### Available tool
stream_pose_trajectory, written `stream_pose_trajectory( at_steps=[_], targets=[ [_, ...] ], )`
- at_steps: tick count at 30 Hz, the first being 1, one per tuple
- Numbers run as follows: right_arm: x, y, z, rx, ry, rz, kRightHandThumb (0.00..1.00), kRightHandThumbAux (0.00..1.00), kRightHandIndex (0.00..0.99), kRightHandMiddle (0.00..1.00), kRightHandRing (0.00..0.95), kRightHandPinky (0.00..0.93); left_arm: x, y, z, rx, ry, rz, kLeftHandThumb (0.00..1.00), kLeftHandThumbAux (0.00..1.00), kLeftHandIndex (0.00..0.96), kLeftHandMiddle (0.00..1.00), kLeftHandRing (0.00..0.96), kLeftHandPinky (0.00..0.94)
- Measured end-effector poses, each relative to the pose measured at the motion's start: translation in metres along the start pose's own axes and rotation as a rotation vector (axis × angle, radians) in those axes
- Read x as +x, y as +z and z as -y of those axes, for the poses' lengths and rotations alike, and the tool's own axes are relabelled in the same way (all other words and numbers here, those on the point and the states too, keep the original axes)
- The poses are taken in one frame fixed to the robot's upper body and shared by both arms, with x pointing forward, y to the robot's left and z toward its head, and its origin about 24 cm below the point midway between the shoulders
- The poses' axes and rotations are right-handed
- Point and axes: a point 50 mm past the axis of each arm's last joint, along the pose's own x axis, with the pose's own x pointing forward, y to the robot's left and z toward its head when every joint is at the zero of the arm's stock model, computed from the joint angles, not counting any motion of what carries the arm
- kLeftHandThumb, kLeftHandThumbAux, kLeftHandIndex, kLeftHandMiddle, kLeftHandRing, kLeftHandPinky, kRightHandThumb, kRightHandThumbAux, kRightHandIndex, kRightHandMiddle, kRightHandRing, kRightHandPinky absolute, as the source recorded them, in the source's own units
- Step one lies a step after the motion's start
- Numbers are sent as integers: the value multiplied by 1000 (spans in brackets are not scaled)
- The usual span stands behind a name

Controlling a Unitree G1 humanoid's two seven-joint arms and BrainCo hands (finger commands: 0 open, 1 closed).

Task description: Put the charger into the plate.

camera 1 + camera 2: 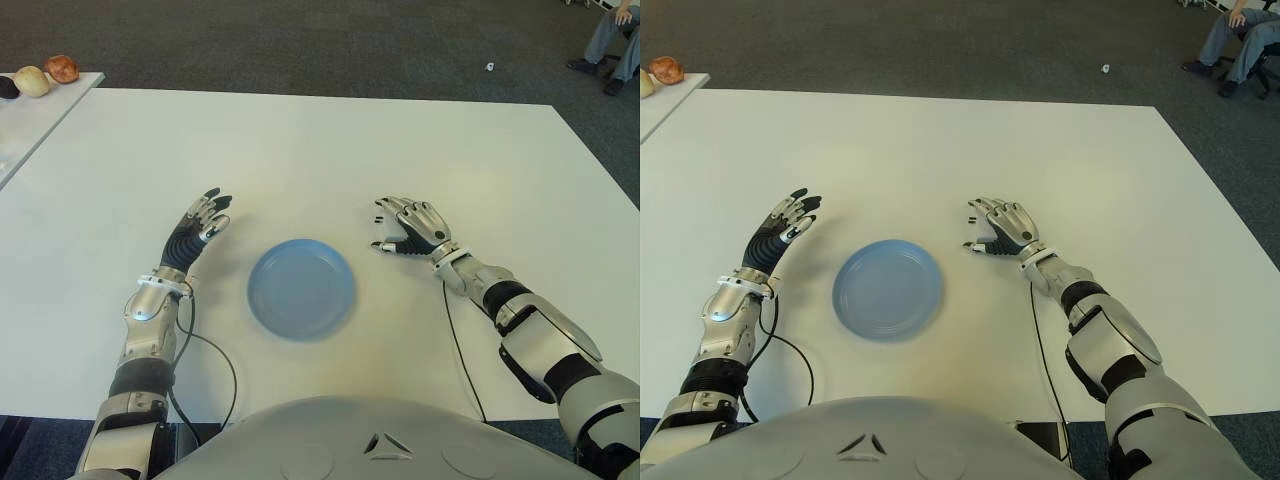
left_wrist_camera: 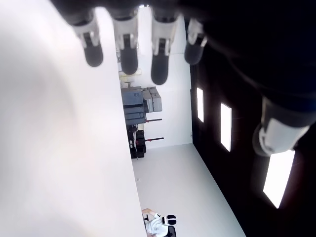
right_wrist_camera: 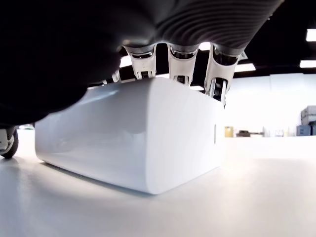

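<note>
White rectangular plastic charger block sits on the white table under the right hand, to the right of the round blue plate and apart from it. In the eye views the hand almost covers the charger, only its end with two black marks shows between thumb and fingers, left of the palm. Right wrist view: charger flat on the table, fingers draped over its top, tips reaching down the far edge, thumb tip off to one side, low by the table; fingers curved over the block, but whether they squeeze it can't be told, charger not lifted. Plate empty, centre front of the table, near the robot torso

Left hand shows left of the plate, well apart from it, fingers straight and loosely spread, holding nothing; left wrist view shows four fingertips extended with nothing between them

Far left, a second white table with three small rounded objects, tan, reddish-brown and dark. Dark carpet floor beyond. Top right corner, a seated person's legs
</note>
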Motion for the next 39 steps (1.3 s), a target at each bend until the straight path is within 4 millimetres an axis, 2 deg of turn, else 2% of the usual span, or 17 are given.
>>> stream_pose_trajectory(
  at_steps=[7, 19, 25, 39],
  targets=[
    [0, 0, 0, 57, 19, -26, 506, 387, 96, 196, 259, 328, 0, 0, -1, -18, -7, 0, 0, 478, 76, 171, 120, 11],
    [1, -2, 0, 99, 36, -59, 448, 376, 66, 106, 138, 200, 0, 0, -1, -36, -14, -4, 0, 437, 92, 188, 126, 21],
    [1, -2, 0, 103, 40, -62, 412, 381, 63, 89, 112, 177, 0, 0, -2, -42, -15, -6, 0, 430, 88, 184, 122, 24],
    [0, -3, -1, 131, 38, -86, 416, 371, 73, 81, 99, 171, 1, 1, -3, -45, -17, -21, 0, 411, 80, 211, 145, 11]
  ],
)
